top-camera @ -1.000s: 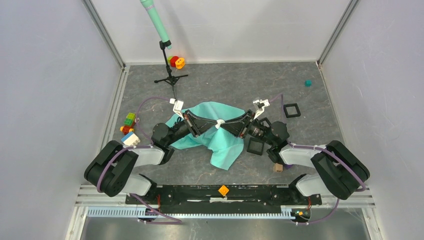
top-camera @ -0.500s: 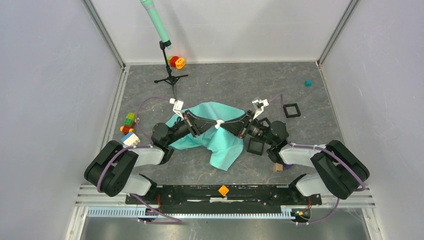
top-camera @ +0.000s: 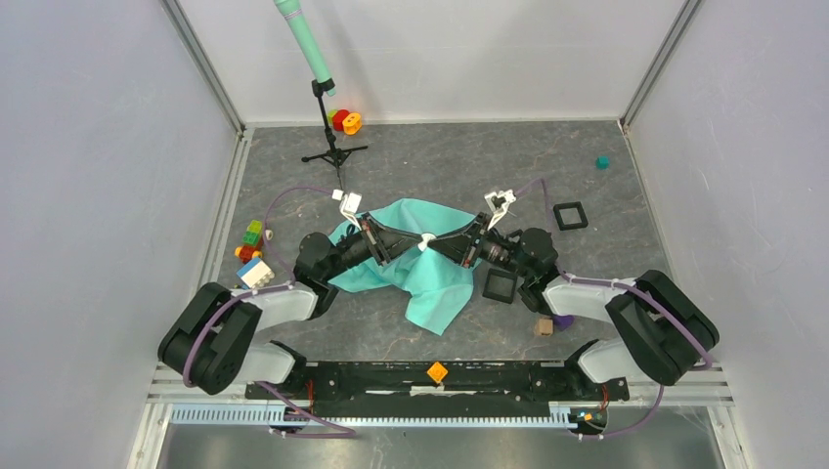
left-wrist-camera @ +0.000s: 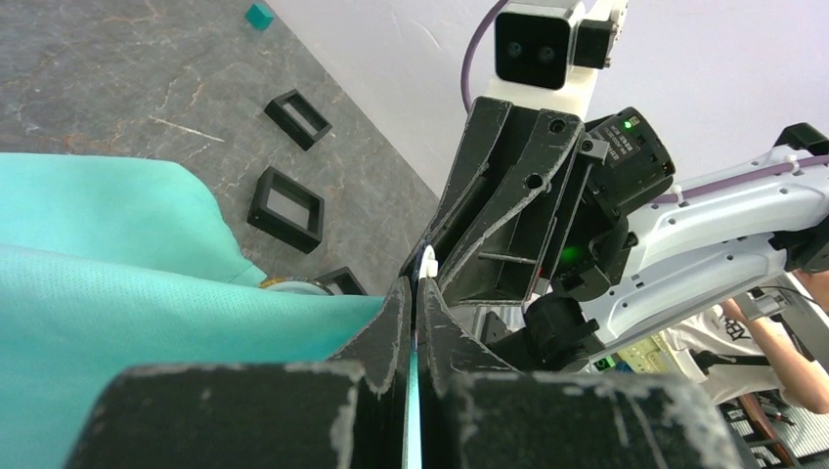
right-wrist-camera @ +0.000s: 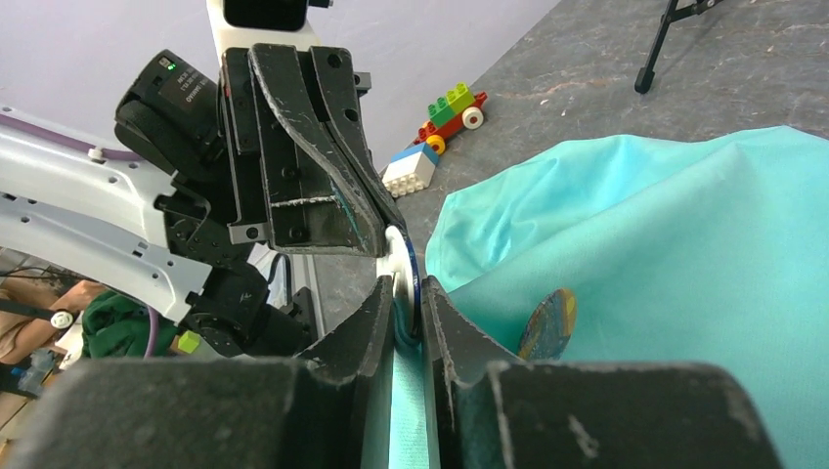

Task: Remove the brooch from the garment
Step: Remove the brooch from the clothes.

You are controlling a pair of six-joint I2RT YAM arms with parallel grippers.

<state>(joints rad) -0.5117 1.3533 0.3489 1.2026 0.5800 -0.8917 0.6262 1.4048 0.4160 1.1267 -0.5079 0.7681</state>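
Observation:
The garment (top-camera: 435, 283), a turquoise T-shirt, lies bunched at mid-table between both arms. The brooch (right-wrist-camera: 404, 274), a round disc seen edge-on with a white back and a dark blue rim, sits on a raised fold of it. My right gripper (right-wrist-camera: 408, 293) is shut on the brooch with cloth under it. Facing it tip to tip, my left gripper (left-wrist-camera: 414, 293) is shut on a thin fold of the garment (left-wrist-camera: 117, 293) just behind the brooch (left-wrist-camera: 427, 262). From above, the left gripper (top-camera: 414, 246) and right gripper (top-camera: 437, 244) meet at the brooch (top-camera: 426, 238).
A second round, colourful badge (right-wrist-camera: 547, 322) sits on the cloth to the right of my right jaws. Black square frames (top-camera: 570, 215) (top-camera: 500, 284) lie right of the garment. Toy bricks (top-camera: 252, 256) lie left, a tripod stand (top-camera: 332, 147) behind, a wooden cube (top-camera: 543, 327) near right.
The right jaws have narrowed onto the brooch. Both grippers, still tip to tip, have barely moved, and the cloth lies much as before.

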